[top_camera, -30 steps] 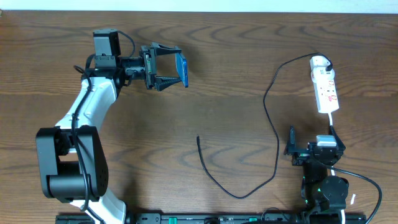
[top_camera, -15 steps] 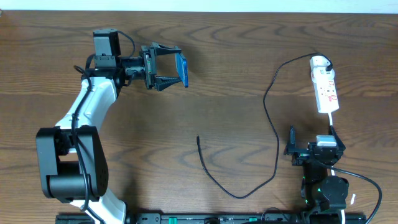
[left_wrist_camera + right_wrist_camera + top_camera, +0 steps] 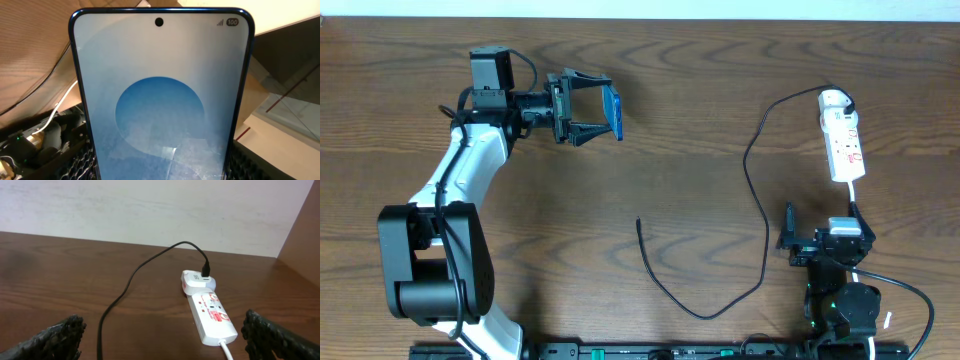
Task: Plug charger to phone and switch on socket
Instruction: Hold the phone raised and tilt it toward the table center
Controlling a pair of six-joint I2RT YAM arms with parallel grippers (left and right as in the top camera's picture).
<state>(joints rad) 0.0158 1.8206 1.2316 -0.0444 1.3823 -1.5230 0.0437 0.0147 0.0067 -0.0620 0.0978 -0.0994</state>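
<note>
My left gripper is shut on the phone at the back left of the table and holds it on edge. In the left wrist view the light-blue screen of the phone fills the frame, its lower end between the fingers. The charger, a thin black cable, is plugged into the rounded end of the socket. It loops down the table to its free tip. My right gripper is open, well above the table, just in front of the socket and the charger.
The socket's white cord runs down toward the right arm's base. The left arm stretches from the front left corner to the back. A pale wall rises behind the table's far edge.
</note>
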